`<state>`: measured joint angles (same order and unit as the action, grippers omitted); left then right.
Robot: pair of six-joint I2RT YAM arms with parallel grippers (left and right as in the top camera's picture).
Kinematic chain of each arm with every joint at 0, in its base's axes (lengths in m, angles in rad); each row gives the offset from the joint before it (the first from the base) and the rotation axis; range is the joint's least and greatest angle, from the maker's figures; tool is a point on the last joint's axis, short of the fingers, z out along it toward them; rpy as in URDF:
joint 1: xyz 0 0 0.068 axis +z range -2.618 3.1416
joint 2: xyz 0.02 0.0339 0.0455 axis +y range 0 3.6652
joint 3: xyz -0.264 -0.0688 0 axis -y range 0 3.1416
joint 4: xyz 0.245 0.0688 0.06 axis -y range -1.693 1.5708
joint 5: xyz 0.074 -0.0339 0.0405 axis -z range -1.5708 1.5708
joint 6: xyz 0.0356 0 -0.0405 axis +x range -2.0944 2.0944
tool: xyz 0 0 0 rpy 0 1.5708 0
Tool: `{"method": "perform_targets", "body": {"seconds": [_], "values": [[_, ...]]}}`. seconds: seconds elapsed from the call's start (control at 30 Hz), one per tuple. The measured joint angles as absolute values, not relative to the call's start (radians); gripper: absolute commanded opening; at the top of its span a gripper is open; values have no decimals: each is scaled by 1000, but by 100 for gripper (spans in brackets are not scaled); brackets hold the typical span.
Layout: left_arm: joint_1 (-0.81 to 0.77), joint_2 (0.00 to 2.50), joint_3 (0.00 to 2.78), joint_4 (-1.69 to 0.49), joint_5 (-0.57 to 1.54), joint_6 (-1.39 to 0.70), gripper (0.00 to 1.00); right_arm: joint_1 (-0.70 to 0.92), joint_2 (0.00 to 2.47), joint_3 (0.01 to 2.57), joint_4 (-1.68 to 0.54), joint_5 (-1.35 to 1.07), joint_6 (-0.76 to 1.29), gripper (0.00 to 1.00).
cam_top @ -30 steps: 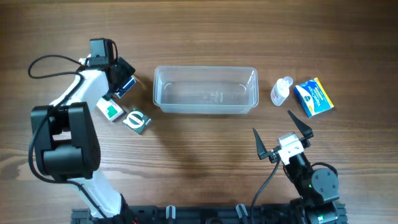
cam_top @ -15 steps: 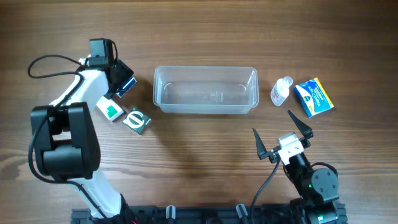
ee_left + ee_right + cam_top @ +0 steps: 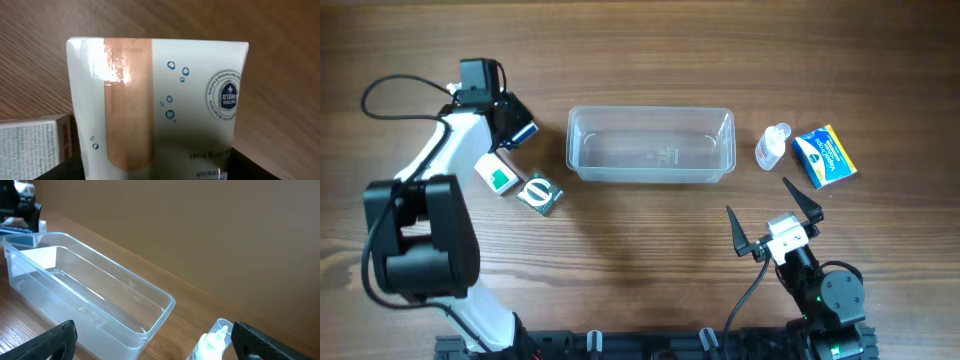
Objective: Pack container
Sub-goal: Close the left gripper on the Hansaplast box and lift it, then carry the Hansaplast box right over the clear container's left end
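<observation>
The clear plastic container [image 3: 650, 145] lies empty at the middle of the table; it also shows in the right wrist view [image 3: 90, 300]. My left gripper [image 3: 517, 130] is shut on a white plaster box [image 3: 160, 105] with a blue end, lifted left of the container. A white and green box [image 3: 496, 175] and a small green and white box [image 3: 540, 194] lie below it. A small clear bottle [image 3: 772, 146] and a blue and yellow box [image 3: 824, 156] lie right of the container. My right gripper [image 3: 773, 221] is open and empty, near the front edge.
A black cable [image 3: 395, 95] loops left of the left arm. A white box with small print [image 3: 32, 142] shows at the left of the left wrist view. The bottle [image 3: 212, 342] stands between the right gripper's fingers' line of sight.
My left gripper has lifted and shifted slightly up and left with the plaster box. The right arm has not moved.
</observation>
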<state>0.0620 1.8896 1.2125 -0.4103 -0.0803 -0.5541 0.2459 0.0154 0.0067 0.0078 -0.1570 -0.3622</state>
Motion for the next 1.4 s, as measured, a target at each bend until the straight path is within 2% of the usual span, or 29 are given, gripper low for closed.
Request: {"method": "perform_targets", "body": {"seconds": [0.17,0.27,0.5,0.67,0.97,1.4], "values": [[62,1833,1213,-411,-72,-511,67,246,15,7,8,-157,-362,100],[62,1805,1213,-414,-44,-487,62,246,15,7,8,-157,-362,100],[62,1705,1212,-430,30,-467,64,246,15,7,8,-157,-362,100],[35,1588,1213,-447,55,-464,60,246,15,7,8,-157,-362,100],[-184,1411,1212,-445,63,-464,60,246,15,7,8,-157,-362,100],[-506,1423,1213,-507,-41,-449,62,246,15,7,8,-157,-362,100]]}}
